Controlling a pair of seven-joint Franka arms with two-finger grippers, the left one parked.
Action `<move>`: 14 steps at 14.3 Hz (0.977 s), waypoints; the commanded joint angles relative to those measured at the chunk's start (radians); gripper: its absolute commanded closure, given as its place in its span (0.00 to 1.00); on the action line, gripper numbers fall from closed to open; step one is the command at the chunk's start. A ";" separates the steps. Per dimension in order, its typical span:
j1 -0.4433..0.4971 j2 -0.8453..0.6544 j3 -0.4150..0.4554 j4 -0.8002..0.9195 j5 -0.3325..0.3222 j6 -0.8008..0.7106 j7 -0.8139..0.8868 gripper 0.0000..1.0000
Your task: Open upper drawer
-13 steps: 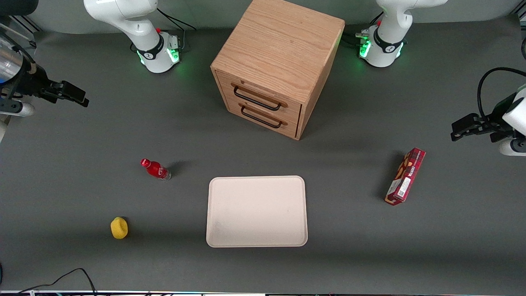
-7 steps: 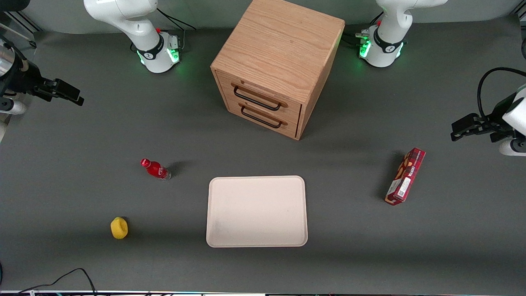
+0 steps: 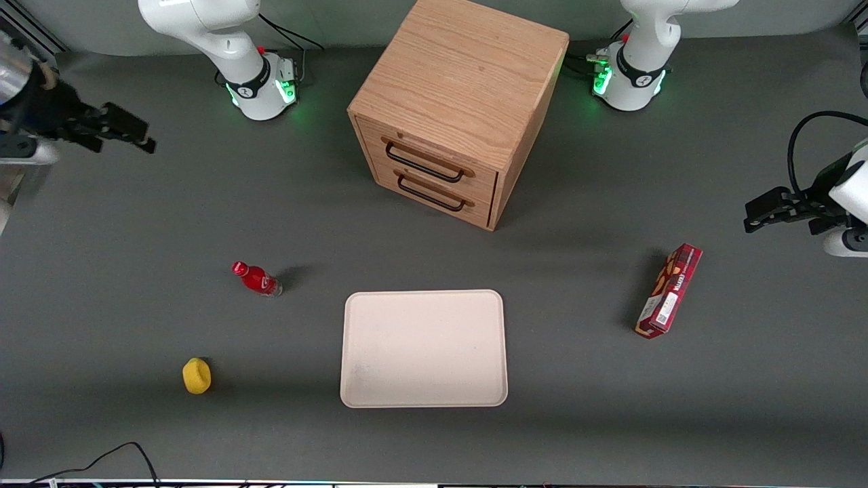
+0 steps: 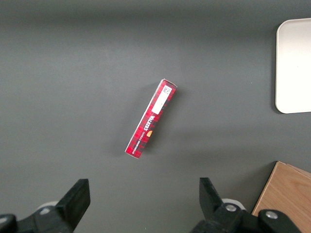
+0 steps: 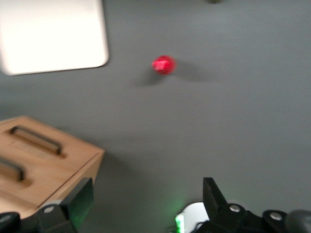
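The oak cabinet stands mid-table, farther from the front camera than the tray. Its upper drawer sits fully shut, handle untouched. The gripper hovers spread open and empty, well apart toward the working arm's end; everything remains undone.

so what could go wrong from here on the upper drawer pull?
1. Wrong handle: the upper drawer sits directly above the bottom drawer, with matching black wire pulls close together.
2. Angled approach: the cabinet stands turned on the table, so a straight pull may jam the drawer or drag the cabinet.
3. Long travel: the gripper, open, hangs toward the working arm's end, far from the handle.
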 commanded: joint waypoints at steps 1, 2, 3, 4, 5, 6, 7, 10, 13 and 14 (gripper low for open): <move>0.002 0.113 0.096 0.127 0.075 -0.033 -0.038 0.00; -0.003 0.119 0.148 0.132 0.135 -0.035 -0.062 0.00; -0.015 0.132 0.202 0.138 0.174 -0.030 -0.100 0.00; -0.029 0.150 0.248 0.141 0.191 -0.016 -0.142 0.00; -0.047 0.176 0.294 0.142 0.214 -0.013 -0.188 0.00; -0.078 0.205 0.343 0.147 0.238 -0.013 -0.240 0.00; -0.101 0.240 0.386 0.153 0.241 -0.009 -0.321 0.00; -0.119 0.335 0.454 0.190 0.245 0.028 -0.609 0.00; -0.165 0.412 0.581 0.190 0.241 0.149 -0.642 0.00; -0.162 0.464 0.631 0.184 0.231 0.213 -0.641 0.00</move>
